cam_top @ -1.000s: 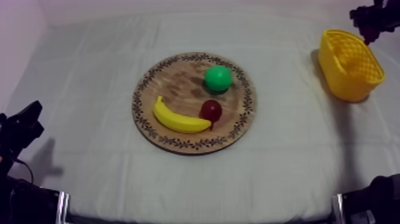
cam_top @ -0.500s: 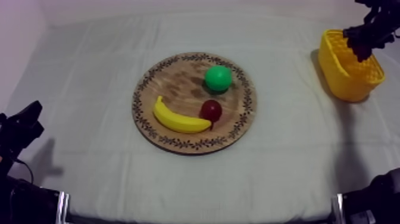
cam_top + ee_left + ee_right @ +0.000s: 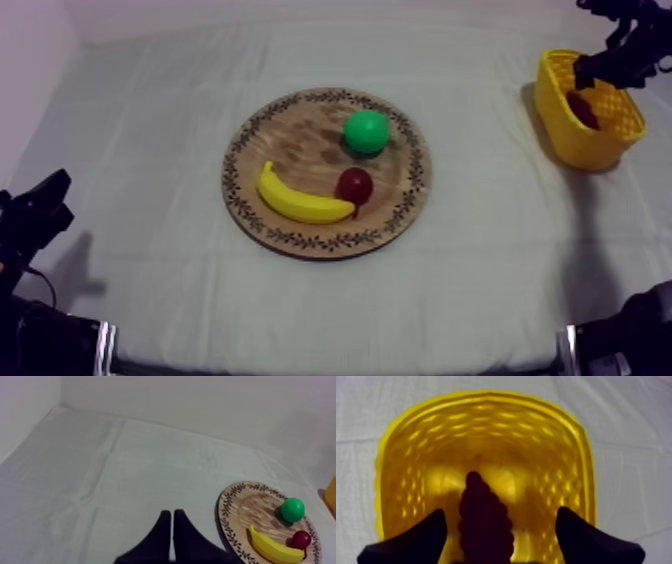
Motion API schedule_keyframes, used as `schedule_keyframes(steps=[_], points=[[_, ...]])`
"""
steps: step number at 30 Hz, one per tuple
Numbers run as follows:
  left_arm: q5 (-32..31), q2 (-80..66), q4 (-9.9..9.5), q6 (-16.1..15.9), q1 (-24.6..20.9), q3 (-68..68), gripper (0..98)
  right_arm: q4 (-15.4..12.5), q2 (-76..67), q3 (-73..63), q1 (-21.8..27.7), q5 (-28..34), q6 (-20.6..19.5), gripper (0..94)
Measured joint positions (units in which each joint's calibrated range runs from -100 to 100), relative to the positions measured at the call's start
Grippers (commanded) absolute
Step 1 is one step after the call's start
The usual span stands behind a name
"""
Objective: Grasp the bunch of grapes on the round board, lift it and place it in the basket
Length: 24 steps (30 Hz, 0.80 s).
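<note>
Starting nearest us, our left gripper [image 3: 172, 513] has its two black fingers pressed together into a narrow wedge with nothing between them. It sits low over the grey-white cloth [image 3: 150, 120], well apart from the lattice-walled yellow basket [image 3: 600, 152], with the board between the two.

Farther in, between that gripper and the basket, lies the round wooden board [image 3: 300, 140] with a dark patterned rim. It holds three toy fruits:
- A curved yellow banana [image 3: 300, 203] lies on the part of the board turned away from the basket.
- A small red fruit [image 3: 354, 185] sits just beside the banana's end, on the basket's side of it.
- A round, bright green fruit [image 3: 367, 131] stands a little apart from both.

We see no grapes on the board.

Farthest off stands the basket, upright on the cloth and well apart from the board's rim. Inside it, on its floor, lies the dark purple, knobbly bunch of grapes [image 3: 483, 523]. It is the one thing we can make out in the basket.

Our right gripper [image 3: 500, 511] hangs just above the basket's mouth. Its fingers [image 3: 416, 538] are spread wide, one to each side of the grapes and clear of them, so it grips nothing.
</note>
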Motion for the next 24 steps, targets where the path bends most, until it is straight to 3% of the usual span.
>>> schedule_keyframes(steps=[13,24], points=[[0.0,0.0,0.0,0.0,0.0,0.0,0.1,-2.59,-11.59,5.1,1.57,-7.19,2.44,58.8],[0.0,0.0,0.0,0.0,0.0,0.0,0.1,-1.29,-25.83,11.87,0.62,-10.35,0.66,52.2]])
